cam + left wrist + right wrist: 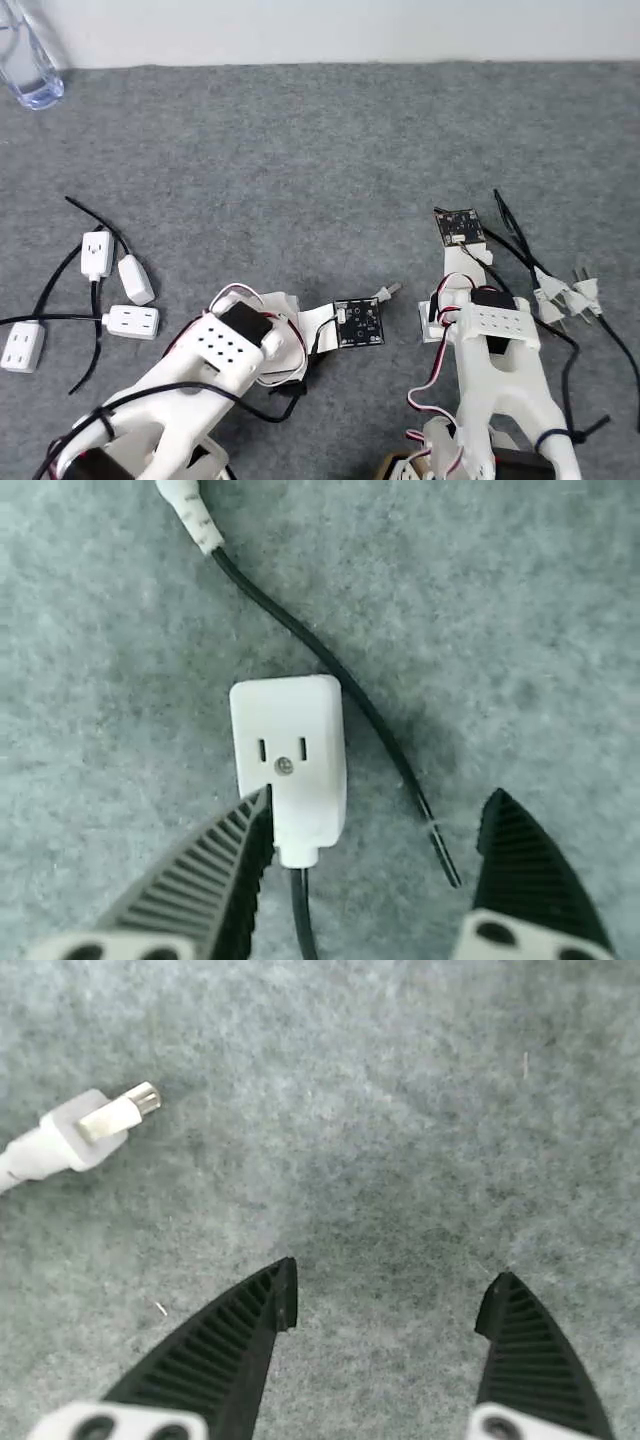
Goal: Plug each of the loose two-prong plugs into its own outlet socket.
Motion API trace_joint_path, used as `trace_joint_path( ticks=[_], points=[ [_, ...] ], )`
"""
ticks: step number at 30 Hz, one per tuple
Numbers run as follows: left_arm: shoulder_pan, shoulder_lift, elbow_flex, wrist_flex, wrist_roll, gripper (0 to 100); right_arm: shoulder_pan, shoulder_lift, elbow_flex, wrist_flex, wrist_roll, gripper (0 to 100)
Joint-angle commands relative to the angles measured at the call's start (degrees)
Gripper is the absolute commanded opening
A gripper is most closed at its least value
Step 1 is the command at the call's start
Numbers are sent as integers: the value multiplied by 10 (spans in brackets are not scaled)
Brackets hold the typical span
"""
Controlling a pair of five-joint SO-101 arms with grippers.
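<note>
- Over the fuzzy grey mat [520, 630], your left gripper [381, 800] gapes at a boxy white socket [288, 750].
- Your right gripper [395, 1273] gapes above that mat too, near a white plug [95, 1125].

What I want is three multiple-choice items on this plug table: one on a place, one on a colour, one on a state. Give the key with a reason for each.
1. In the high view, the three loose plugs on black cords lie:
A. among the sockets at the left
B. at the right, beside the right arm
C. against the far wall

2. The cord leaving the outlet socket under the left wrist camera is:
A. white
B. red
C. black

3. The right gripper is:
A. open and empty
B. shut on a plug
C. shut on a socket

Key:
1. B, because all three plugs sit just right of that arm.
2. C, because a black cord runs out of the socket's end.
3. A, because the fingers stand apart over bare carpet.
</note>
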Motion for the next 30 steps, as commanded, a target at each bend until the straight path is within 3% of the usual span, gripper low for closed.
trace_joint_path(
  ticks=[1, 26, 30],
  points=[
    [2, 4, -6, -16, 7, 312, -4, -11, -3, -10, 7, 296],
    [-4, 142, -99, -2, 4, 312, -4, -11, -3, -10, 7, 296],
    [-25, 142, -101, 8, -26, 312, -4, -11, -2, -10, 8, 296]
  ],
)
